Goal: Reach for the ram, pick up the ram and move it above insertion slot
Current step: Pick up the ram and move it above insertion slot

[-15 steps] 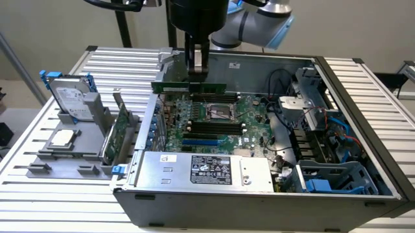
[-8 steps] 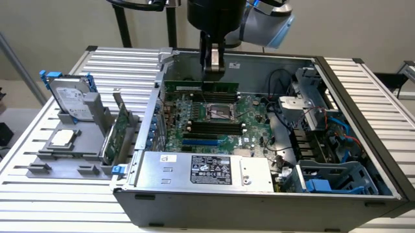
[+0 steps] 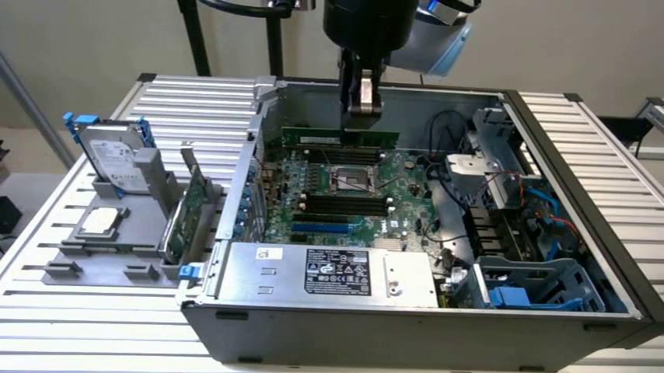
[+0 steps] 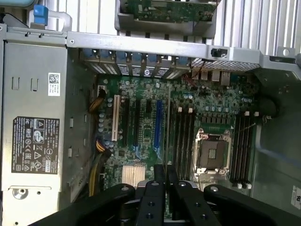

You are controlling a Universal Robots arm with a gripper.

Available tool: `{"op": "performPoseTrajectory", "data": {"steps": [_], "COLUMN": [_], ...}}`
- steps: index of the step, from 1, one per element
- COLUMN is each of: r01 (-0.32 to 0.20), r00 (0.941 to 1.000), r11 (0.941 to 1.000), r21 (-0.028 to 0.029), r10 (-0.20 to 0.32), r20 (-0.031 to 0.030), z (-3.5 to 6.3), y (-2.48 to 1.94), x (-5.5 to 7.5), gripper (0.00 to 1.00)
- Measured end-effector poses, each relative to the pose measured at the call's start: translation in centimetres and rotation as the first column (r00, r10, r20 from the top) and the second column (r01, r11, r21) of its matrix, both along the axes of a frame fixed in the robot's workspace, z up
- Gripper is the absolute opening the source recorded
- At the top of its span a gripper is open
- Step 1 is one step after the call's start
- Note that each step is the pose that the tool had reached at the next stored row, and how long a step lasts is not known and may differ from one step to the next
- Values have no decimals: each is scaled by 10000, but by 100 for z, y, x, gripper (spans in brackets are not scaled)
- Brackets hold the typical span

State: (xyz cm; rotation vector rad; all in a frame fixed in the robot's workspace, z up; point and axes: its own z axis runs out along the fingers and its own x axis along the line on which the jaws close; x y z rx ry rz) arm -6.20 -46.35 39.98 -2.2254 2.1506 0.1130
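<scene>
Ribbed white metal table [image 3: 581, 155] carries an open computer case [image 3: 415, 311], and inside it the work is well on. The ram [image 3: 340, 137], a thin green strip with a white label, hangs edge-down in the gripper [image 3: 362, 109], lifted clear of the board and held level over the far part of the motherboard [image 3: 343, 194]. In the wrist view it shows edge-on as a thin line [image 4: 167, 127] running out from between the black fingers [image 4: 155, 197], which are closed narrow on it.

Judging by this, reaching and lifting are done and the carry over the slot is in hand. The ram sits above the memory slots [image 3: 343, 203] beside the processor socket [image 3: 351, 179]; in the wrist view its edge lies just beside the dark slots [image 4: 183, 136], roughly parallel to them. Whether it is exactly over one slot I cannot tell. What remains would call for keeping the strip parallel to the slot and centred along its length.

The arm [image 3: 374, 23] comes straight down from above, wrist vertical, fingers pointing into the case.

Outward: the power supply [image 3: 332, 272] at the case's near side, and a grey rack [image 3: 114, 233] with a hard drive [image 3: 109, 159] and a wider green card [image 3: 192, 210] on the exterior view's left.
</scene>
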Motion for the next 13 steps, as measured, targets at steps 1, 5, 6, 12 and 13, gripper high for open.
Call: {"op": "performPoseTrajectory", "data": {"steps": [1,5,6,12,13], "r01": [23,109,127,133,133], "r00": [10000,9999,9999,9999,9999], "r11": [10000,9999,9999,9999,9999], "r21": [0,1,0,1,1], "r10": [-23,-109,-127,-133,-133], "r20": [0,0,0,0,0], "z": [-2,-8,-8,-9,-9], "y": [4,10,10,10,10], "x": [27,130,146,152,152], "gripper": [14,14,14,14,14]}}
